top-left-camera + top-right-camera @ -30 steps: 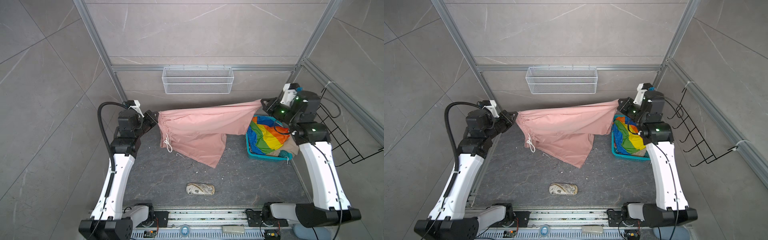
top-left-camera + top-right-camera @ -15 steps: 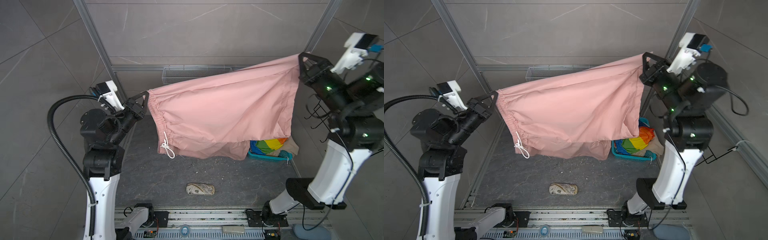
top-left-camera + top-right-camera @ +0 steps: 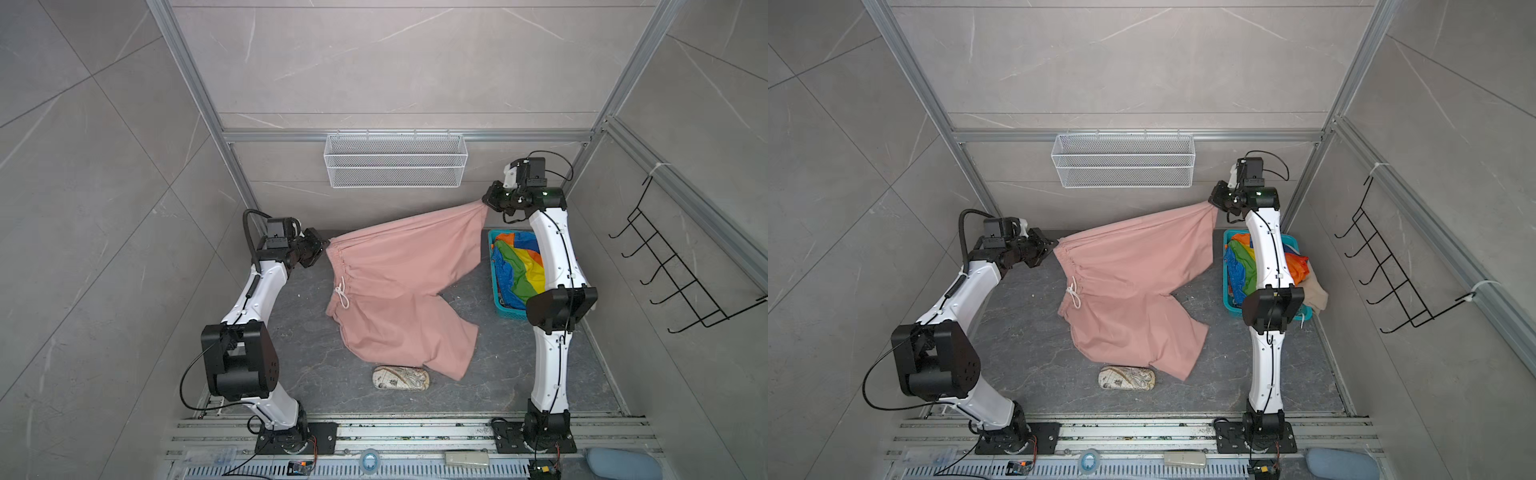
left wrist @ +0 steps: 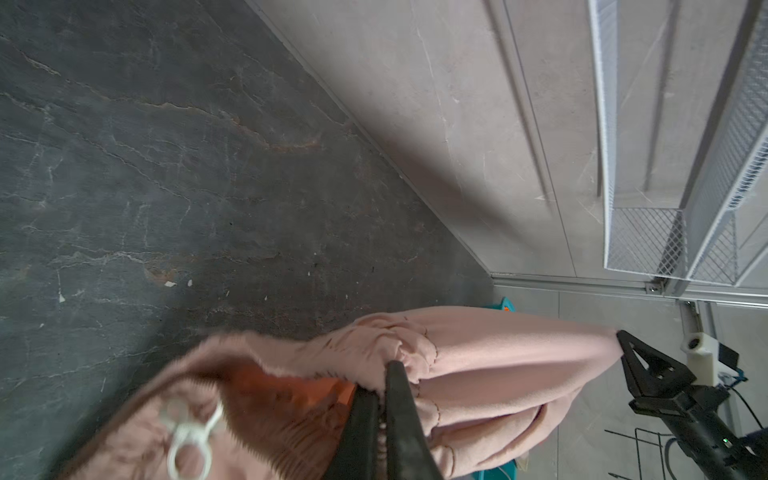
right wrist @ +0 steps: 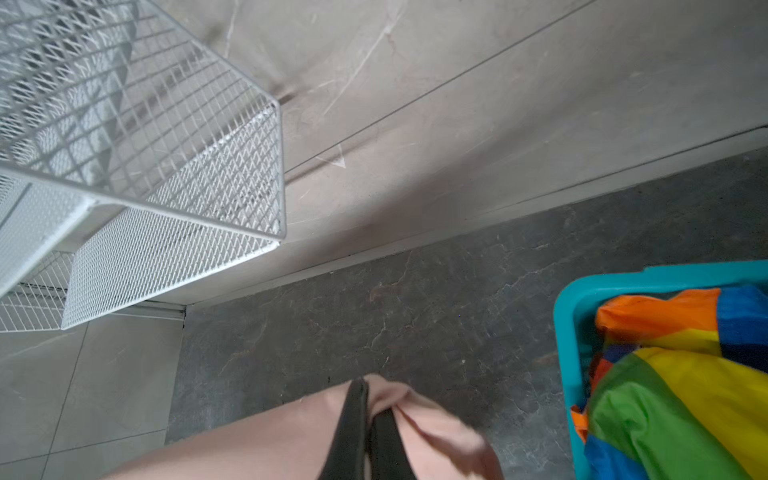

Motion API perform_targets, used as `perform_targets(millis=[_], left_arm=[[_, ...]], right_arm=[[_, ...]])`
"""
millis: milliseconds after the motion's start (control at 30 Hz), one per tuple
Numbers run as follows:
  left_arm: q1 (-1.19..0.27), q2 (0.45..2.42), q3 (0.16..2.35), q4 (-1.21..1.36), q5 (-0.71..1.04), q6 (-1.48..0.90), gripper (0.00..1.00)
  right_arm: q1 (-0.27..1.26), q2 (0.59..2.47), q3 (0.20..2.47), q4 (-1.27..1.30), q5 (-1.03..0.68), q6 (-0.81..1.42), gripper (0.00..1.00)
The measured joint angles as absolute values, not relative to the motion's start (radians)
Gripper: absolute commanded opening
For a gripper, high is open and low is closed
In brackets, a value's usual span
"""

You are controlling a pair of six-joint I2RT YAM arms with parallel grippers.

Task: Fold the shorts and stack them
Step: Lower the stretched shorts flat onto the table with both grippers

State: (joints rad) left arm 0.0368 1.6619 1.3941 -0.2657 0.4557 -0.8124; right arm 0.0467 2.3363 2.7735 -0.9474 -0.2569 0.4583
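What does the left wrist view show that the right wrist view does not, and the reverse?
Left wrist only: the white drawstring and the left gripper shut on the waistband. Right wrist only: green, yellow and blue stripes of the rainbow-striped shorts. Both: the pink shorts, the right gripper shut on them, the white wire basket, the teal basket.

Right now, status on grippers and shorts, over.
Left gripper, right gripper shut on pink shorts. Far side lifted, near leg on table. Pouch beside near hem.
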Motion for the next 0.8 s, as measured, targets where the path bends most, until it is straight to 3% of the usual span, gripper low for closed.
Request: perform_targets(millis=[167,300,700,800], left_arm=[[0.044,1.703,1.464,-0.23,0.455,-0.815,0.0],[0.049,1.696,1.482,-0.208,0.437,-0.804,0.0],[0.128,1.768,1.312,-0.098,0.422,-0.812,0.0],[0.134,1.773,1.216,-0.069,0.431,-0.819,0.06]], right_arm=[[0.06,2.371,2.919,-0.952,-0.25,0.456,0.0],[0.073,2.316,2.849,-0.915,-0.236,0.455,0.0],[0.172,1.928,1.906,-0.601,-0.178,0.43,0.0],[0.173,1.872,1.685,-0.523,-0.18,0.437,0.0]])
